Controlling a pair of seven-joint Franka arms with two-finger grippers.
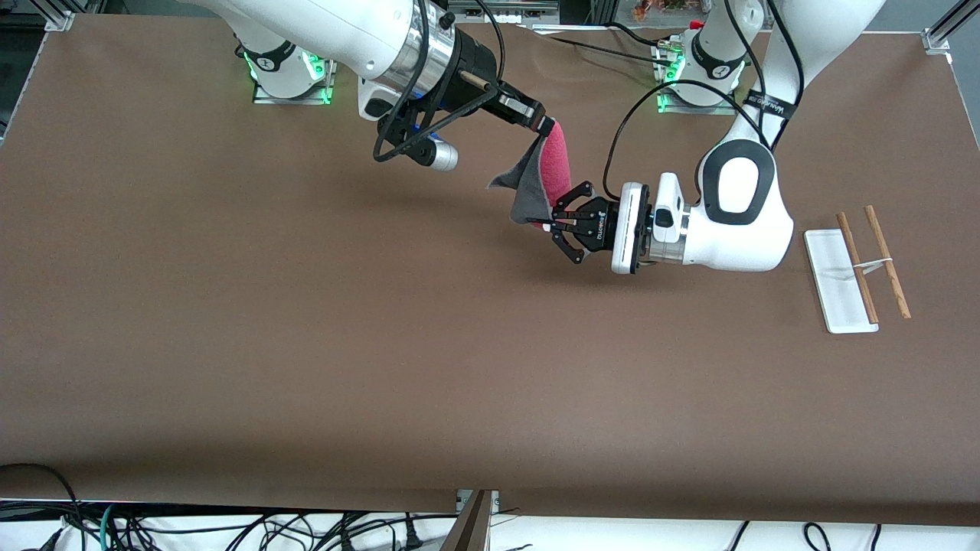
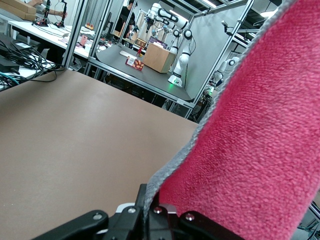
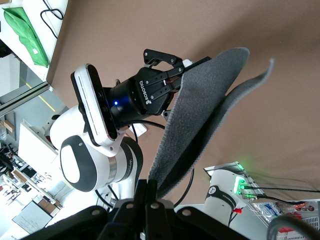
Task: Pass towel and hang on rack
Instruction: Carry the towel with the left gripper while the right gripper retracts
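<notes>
The towel (image 1: 557, 164), pink-red on one side and dark grey on the other, hangs in the air over the middle of the table between both grippers. My right gripper (image 1: 545, 125) is shut on its upper edge; in the right wrist view the gripper (image 3: 151, 192) pinches the grey cloth (image 3: 200, 125). My left gripper (image 1: 553, 223) is shut on its lower edge; in the left wrist view the gripper (image 2: 150, 210) clamps the light grey stitched edge of the towel (image 2: 260, 140). The left gripper also shows in the right wrist view (image 3: 167, 75). The rack (image 1: 839, 283) stands toward the left arm's end of the table.
The rack's two brown rods (image 1: 888, 260) stand over its white base. Both arm bases (image 1: 287, 69) stand along the table's edge away from the front camera. Cables hang below the table's near edge.
</notes>
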